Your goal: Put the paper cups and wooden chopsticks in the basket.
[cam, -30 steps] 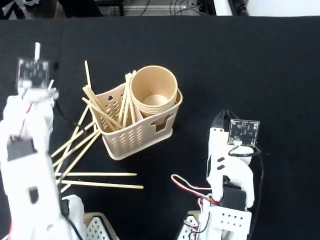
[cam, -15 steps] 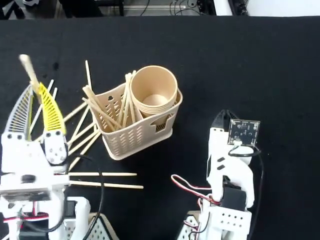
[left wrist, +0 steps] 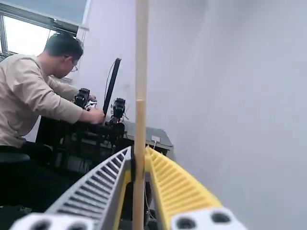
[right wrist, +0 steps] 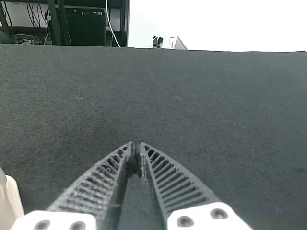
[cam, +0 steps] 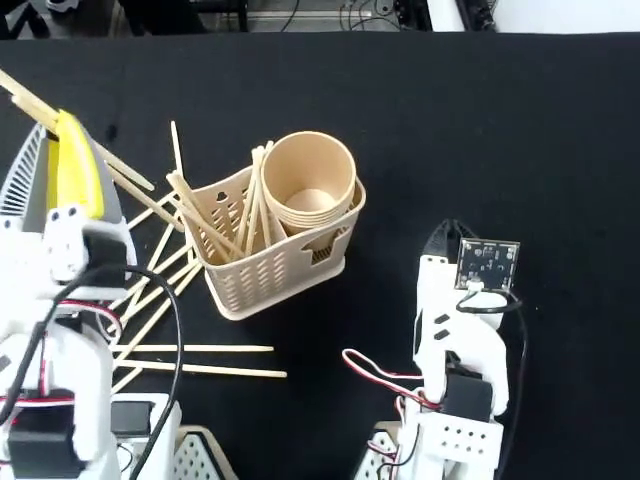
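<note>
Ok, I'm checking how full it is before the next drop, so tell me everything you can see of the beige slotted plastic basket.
The beige plastic basket is rectangular, with rows of small slots in its walls. It stands upright on the black table, turned at an angle. A stack of tan paper cups sits in one end. Several wooden chopsticks lean in the other end, sticking out above the rim. Loose chopsticks lie on the table beside that end, some reaching the basket's foot.
</note>
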